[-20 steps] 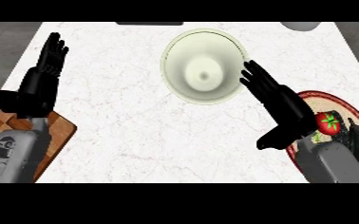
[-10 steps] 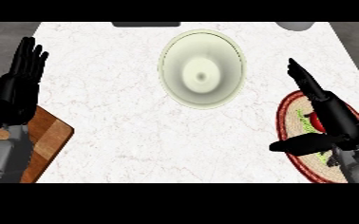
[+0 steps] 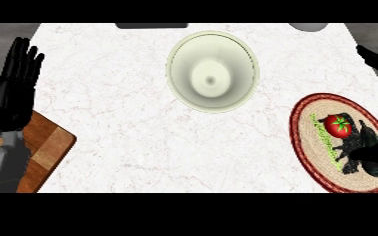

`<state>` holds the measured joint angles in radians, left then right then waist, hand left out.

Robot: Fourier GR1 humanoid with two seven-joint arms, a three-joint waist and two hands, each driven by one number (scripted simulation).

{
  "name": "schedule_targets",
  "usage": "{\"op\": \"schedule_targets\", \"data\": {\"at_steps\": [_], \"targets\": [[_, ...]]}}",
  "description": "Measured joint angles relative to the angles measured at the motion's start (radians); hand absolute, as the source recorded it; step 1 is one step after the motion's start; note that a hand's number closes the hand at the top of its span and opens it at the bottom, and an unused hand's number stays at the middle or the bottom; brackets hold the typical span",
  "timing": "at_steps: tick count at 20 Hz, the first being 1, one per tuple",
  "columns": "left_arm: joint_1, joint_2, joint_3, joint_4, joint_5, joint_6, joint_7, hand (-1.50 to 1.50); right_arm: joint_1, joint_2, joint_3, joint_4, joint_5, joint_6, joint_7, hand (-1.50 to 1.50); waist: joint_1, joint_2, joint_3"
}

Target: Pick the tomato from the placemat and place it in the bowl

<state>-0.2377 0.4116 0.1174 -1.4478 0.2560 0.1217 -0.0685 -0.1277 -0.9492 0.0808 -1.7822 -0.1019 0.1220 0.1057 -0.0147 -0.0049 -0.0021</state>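
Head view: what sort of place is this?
Most likely a kitchen counter: a pale marbled worktop, a cream bowl, a tomato on a woven placemat, and a wooden cutting board at the left edge.

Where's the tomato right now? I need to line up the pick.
In the head view, the tomato sits on the round woven placemat at the view's right side. It is to the lower right of the bowl and not inside it.
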Motion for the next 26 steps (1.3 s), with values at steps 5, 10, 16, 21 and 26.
{"op": "schedule_targets", "data": {"at_steps": [5,10,16,21,26], "targets": [[0.01,0.0,0.0,-0.015,0.002,-0.01,0.004,0.0,-0.014,-0.177,-0.011,0.019,-0.031,0.205,0.102,-1.5,0.013,0.003,0.0],[0.006,-0.019,-0.015,-0.032,-0.01,0.0,0.018,0.0,-0.049,-0.295,-0.001,0.021,-0.078,0.409,0.166,-1.5,0.02,0.005,0.0],[0.004,-0.018,0.006,-0.029,-0.013,-0.019,0.021,0.0,-0.077,-0.272,0.018,0.066,-0.023,0.549,0.187,-1.5,0.021,0.006,0.001],[-0.008,-0.024,0.022,-0.02,-0.022,-0.029,0.022,0.0,-0.117,-0.196,0.024,0.141,0.08,0.622,0.163,-1.5,0.022,0.006,0.002],[-0.005,-0.044,0.018,-0.044,-0.046,-0.017,0.037,0.0,-0.112,-0.105,0.045,0.217,0.227,0.62,0.095,-1.5,0.021,0.006,0.002]]}}
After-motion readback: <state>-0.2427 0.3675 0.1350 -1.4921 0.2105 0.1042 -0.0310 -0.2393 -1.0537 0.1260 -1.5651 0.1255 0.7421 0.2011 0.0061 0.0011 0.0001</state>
